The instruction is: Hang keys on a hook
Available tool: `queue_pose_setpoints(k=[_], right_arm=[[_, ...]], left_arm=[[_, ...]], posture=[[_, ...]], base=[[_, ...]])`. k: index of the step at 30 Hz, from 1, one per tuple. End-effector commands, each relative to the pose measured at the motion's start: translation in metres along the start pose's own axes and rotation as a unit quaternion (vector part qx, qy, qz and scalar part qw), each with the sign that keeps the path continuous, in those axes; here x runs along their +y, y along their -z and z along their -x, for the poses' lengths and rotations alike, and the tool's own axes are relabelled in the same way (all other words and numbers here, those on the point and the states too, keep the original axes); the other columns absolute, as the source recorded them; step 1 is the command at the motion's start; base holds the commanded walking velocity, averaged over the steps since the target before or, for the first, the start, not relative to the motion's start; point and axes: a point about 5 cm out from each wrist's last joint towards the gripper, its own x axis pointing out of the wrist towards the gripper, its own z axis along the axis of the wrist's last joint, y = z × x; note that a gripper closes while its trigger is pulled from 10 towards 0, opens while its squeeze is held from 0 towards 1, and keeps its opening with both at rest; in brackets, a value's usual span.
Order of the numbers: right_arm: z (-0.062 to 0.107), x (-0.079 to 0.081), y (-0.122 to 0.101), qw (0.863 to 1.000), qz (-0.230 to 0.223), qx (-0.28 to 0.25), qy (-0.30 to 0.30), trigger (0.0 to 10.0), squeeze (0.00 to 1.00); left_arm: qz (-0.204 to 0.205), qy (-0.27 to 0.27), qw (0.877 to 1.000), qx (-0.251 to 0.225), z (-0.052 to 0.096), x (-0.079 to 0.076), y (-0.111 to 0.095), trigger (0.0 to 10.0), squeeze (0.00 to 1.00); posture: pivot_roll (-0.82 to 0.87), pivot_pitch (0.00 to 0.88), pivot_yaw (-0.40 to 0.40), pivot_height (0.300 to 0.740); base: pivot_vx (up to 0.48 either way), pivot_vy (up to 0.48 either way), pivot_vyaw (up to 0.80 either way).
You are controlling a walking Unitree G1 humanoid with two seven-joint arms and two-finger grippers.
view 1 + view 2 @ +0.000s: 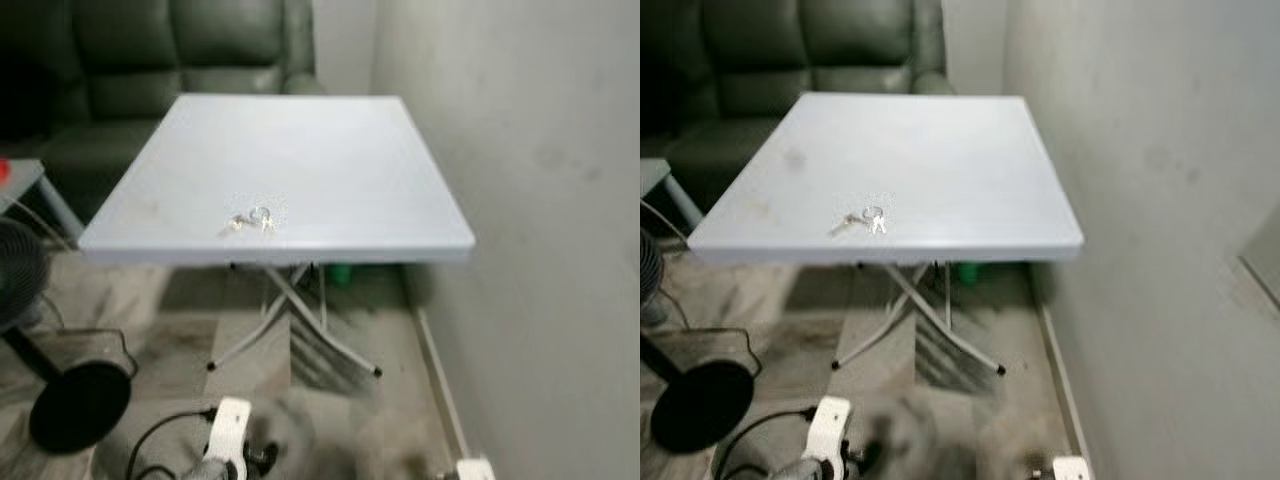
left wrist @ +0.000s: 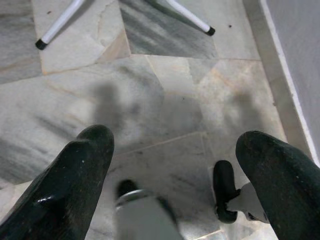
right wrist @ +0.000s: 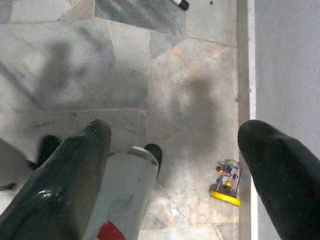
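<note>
**One bunch of keys, ahead and above both hanging arms**

One small bunch of keys [image 1: 254,220] lies near the front edge of the folding table's white surface [image 1: 330,150], left of its middle in the left eye view. Key blade and ring spread roughly along that front edge, though the blur hides finer detail. No hook can be made out.

The right eye view puts the keys [image 1: 868,220] again left of centre, so I judge the left arm the nearer one.

In the left wrist view the left gripper [image 2: 175,150] hangs over the marble floor [image 2: 165,100], fingers [image 2: 75,175] spread wide and empty; the table legs [image 2: 60,22] lie beyond.

In the right wrist view the right gripper [image 3: 175,145] hangs likewise, fingers [image 3: 75,170] parted, holding nothing, beside the wall [image 3: 287,60], a small toy [image 3: 227,182] below.
</note>
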Motion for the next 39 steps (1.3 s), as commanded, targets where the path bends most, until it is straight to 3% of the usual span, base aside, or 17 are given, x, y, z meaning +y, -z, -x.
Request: queue_pose_setpoints(k=[1, 18, 22, 28, 30, 36, 37, 38, 39], right_arm=[[-0.003, 0.009, -0.005, 1.0, 0.0, -0.008, -0.013, 10.0, 0.0], [-0.003, 0.007, -0.006, 1.0, 0.007, -0.01, -0.015, 10.0, 0.0], [-0.003, 0.007, -0.008, 1.0, 0.012, -0.014, -0.015, 10.0, 0.0], [-0.008, 0.002, -0.033, 0.997, 0.012, -0.07, -0.005, 10.0, 0.0], [-0.011, -0.001, -0.056, 0.993, 0.026, -0.115, 0.008, 10.0, 0.0], [-0.012, -0.005, -0.089, 0.982, 0.025, -0.187, 0.014, 10.0, 0.0], [-0.011, -0.006, -0.101, 0.976, 0.022, -0.217, 0.013, 10.0, 0.0], [-0.011, -0.006, -0.101, 0.976, 0.022, -0.217, 0.013, 10.0, 0.0], [-0.009, -0.009, -0.111, 0.97, 0.024, -0.242, 0.018, 10.0, 0.72]], left_arm=[[-0.005, -0.013, 1.0, 0.0, 0.003, 0.011, 0.0, 10.0, 0.0], [-0.002, -0.01, 1.0, -0.011, 0.001, 0.008, -0.006, 10.0, 0.0], [-0.005, -0.01, 1.0, -0.018, 0.0, 0.007, -0.009, 10.0, 0.0], [-0.002, 0.006, 0.996, -0.083, -0.006, 0.0, -0.045, 10.0, 0.0], [-0.014, 0.019, 0.992, -0.125, -0.009, -0.007, -0.072, 10.0, 0.0], [-0.012, 0.041, 0.98, -0.193, -0.008, -0.014, -0.112, 10.0, 0.0], [-0.016, 0.046, 0.975, -0.216, -0.007, -0.016, -0.125, 10.0, 0.0], [-0.016, 0.046, 0.975, -0.216, -0.007, -0.016, -0.125, 10.0, 0.0], [-0.016, 0.051, 0.969, -0.242, -0.004, -0.016, -0.138, 10.0, 0.0]], posture=[[0.04, 0.0, -0.044, 0.74], [0.04, 0.0, -0.056, 0.74], [0.05, 0.0, -0.056, 0.74], [0.04, 0.0, -0.049, 0.74], [0.04, 0.0, -0.046, 0.74], [0.02, 0.0, -0.027, 0.74], [0.01, 0.0, -0.022, 0.74], [0.01, 0.0, -0.022, 0.74], [0.01, 0.0, -0.02, 0.74]], base=[[0.0, 0.48, 0.0], [0.0, 0.48, 0.0], [0.0, 0.0, 0.0], [0.0, 0.0, 0.0], [0.0, 0.0, 0.0], [0.0, 0.0, 0.0], [0.0, 0.0, 0.0], [0.0, 0.0, 0.0], [0.0, 0.0, 0.0]])
